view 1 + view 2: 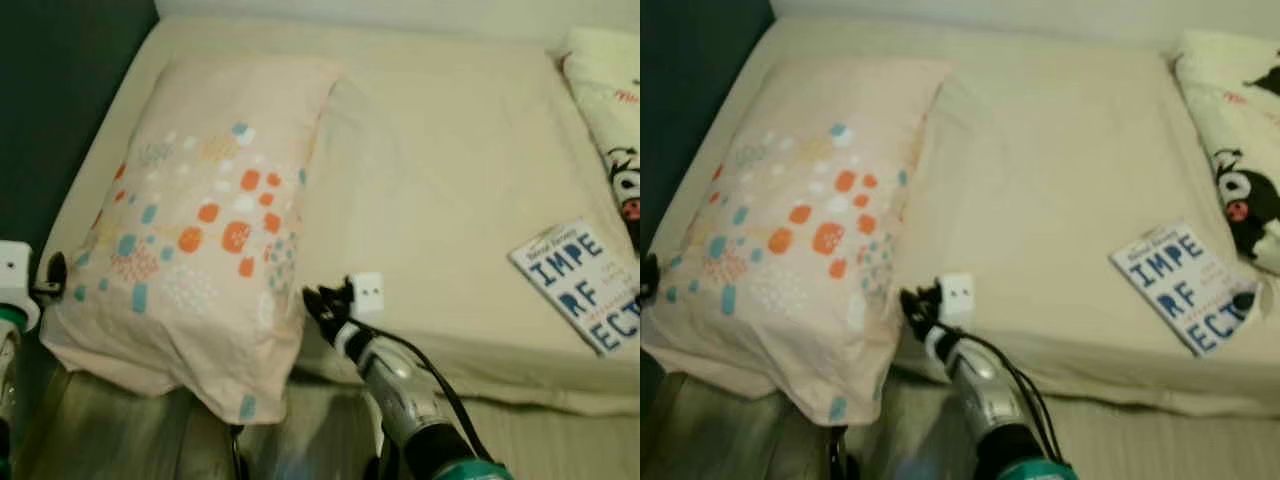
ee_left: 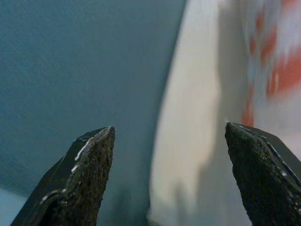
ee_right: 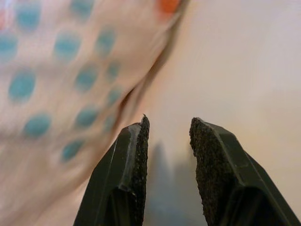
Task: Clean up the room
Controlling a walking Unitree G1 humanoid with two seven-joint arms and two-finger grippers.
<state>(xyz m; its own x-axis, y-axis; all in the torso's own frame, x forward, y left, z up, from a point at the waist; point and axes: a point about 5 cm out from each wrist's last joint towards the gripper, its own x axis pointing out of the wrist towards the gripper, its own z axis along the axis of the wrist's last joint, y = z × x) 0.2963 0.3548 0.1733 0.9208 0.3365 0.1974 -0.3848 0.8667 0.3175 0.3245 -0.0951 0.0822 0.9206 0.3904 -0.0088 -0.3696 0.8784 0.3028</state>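
Beside the pillow, at its near corner, the right gripper hovers, fingers slightly apart. The left gripper is spread wide at the pillow's other side.

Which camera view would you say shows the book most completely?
The right eye view: the whole book lies on the bed with its cover lettering readable. The left eye view cuts it off at the frame's edge. The wrist views look toward the pillow instead.
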